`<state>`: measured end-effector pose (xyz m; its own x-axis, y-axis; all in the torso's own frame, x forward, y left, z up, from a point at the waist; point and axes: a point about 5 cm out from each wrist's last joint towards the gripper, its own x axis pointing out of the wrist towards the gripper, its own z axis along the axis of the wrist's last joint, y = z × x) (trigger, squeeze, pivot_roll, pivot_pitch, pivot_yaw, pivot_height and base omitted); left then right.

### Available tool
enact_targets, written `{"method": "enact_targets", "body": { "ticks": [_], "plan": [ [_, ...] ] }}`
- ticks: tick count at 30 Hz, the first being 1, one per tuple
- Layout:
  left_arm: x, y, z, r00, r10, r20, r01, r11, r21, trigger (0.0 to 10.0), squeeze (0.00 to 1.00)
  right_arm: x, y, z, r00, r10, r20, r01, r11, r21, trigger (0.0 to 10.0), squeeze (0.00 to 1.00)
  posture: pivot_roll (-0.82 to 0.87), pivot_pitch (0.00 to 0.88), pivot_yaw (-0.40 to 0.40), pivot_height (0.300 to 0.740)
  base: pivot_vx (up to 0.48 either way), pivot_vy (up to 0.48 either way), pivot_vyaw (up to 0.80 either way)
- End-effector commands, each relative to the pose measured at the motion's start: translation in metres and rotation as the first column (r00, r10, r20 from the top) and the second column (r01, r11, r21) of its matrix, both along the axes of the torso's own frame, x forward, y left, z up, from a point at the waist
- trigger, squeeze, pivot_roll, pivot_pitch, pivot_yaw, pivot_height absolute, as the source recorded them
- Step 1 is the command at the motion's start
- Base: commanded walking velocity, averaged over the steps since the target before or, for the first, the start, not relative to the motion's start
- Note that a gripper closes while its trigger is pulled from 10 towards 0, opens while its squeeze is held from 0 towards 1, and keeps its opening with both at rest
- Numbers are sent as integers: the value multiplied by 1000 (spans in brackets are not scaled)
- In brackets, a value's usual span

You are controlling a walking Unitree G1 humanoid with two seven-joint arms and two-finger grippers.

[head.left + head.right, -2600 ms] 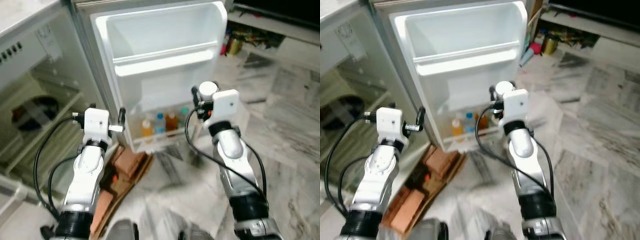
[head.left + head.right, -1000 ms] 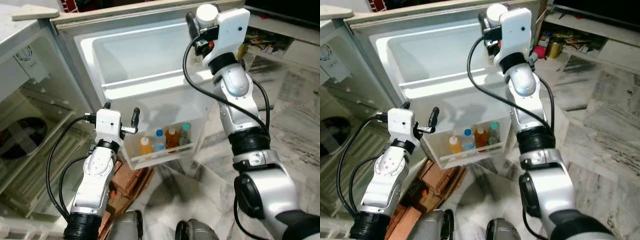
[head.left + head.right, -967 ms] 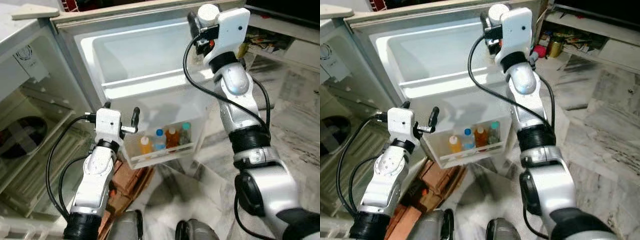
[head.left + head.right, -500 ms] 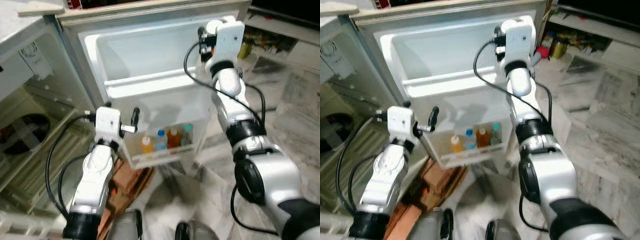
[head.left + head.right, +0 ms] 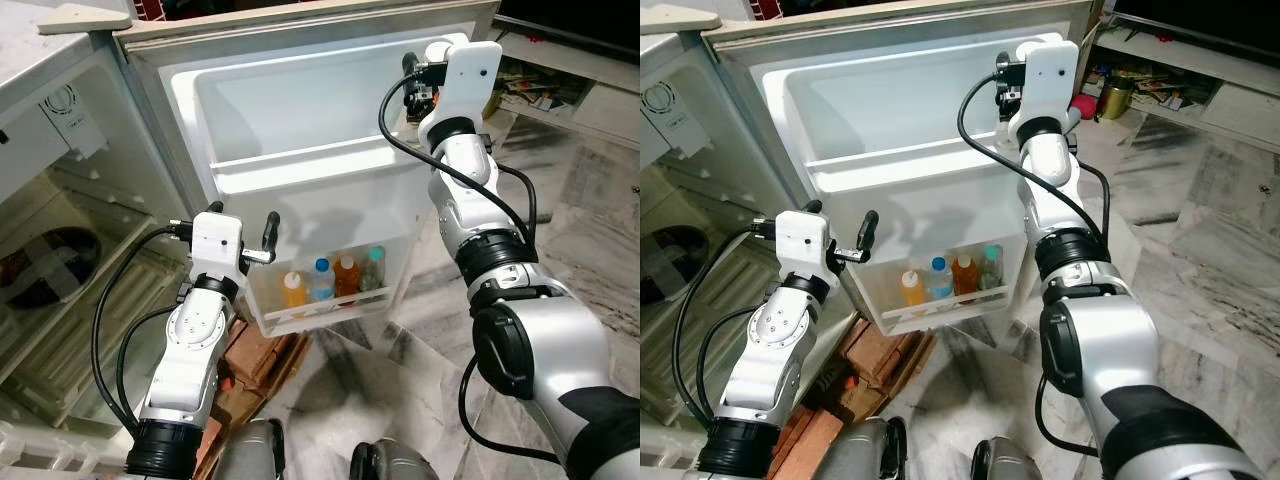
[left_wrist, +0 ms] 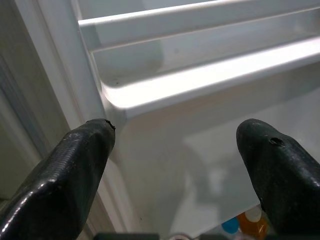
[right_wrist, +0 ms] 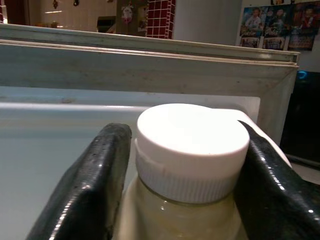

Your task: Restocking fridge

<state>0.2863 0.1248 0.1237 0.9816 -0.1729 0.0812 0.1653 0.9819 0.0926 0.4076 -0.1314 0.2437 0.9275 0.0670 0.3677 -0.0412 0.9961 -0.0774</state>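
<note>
The fridge door (image 5: 300,110) stands open toward me, white inside, with an upper shelf (image 5: 315,165) and a bottom shelf (image 5: 320,312). Several small bottles (image 5: 320,282) with coloured caps stand in a row in the bottom shelf. My right gripper (image 5: 418,75) is raised at the door's top right corner. It is shut on a bottle of pale liquid with a white cap (image 7: 192,145). My left gripper (image 5: 243,215) is open and holds nothing. It hovers by the door's left edge, below the upper shelf (image 6: 200,80).
The open fridge body (image 5: 60,250) with wire racks is at my left. Bricks and cardboard (image 5: 250,350) lie on the marble floor under the door. A low shelf with clutter (image 5: 540,80) runs along the back right.
My right gripper has carried the white-capped bottle up from beside the bottom shelf to the door's top right corner. The left gripper has stayed by the door's left edge. The camera has shifted.
</note>
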Motion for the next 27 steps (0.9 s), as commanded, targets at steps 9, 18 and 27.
{"method": "enact_targets", "body": {
  "ticks": [9, 18, 27],
  "plan": [
    [1, 3, -12, 996, 37, -87, -37, 999, 2, 10000, 0, -8, -19, 44, 976, 10, 220, -10, 1000, 1, 10000, 1000, 100, 74, 17, 740, 0, 0, 0],
    [1, 2, -9, 996, 50, -77, -49, 999, 9, 10000, 0, -31, -23, 57, 932, 48, 360, -25, 997, -69, 10000, 1000, 94, 78, 16, 740, 0, 0, 0],
    [-4, 9, -15, 989, 97, -115, -94, 995, 29, 10000, 0, -79, -34, -32, 984, -55, 169, 73, 992, -102, 10000, 0, 83, 97, 12, 740, 0, 0, 0]
  ]
}}
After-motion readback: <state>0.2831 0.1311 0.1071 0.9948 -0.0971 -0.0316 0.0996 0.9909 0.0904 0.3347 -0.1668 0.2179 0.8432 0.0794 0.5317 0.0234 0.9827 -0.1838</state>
